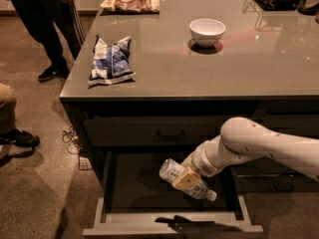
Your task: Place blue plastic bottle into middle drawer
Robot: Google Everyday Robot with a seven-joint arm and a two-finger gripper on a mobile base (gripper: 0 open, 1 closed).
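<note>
Your blue plastic bottle (172, 172) hangs tilted over the open middle drawer (134, 188). Its cap end points down and to the right, near the drawer's right side. The gripper (187, 179) is squeezed tight around its middle. If you let go from up here, the bottle could bounce and roll, because it is round and not lying flat. It might hit the right rail. The arm sits close under the handled drawer front (171, 133), so a fast lift could bump it.

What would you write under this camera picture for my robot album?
The robot's gripper holds the blue plastic bottle, tilted with its cap down, just over the open middle drawer.
</note>
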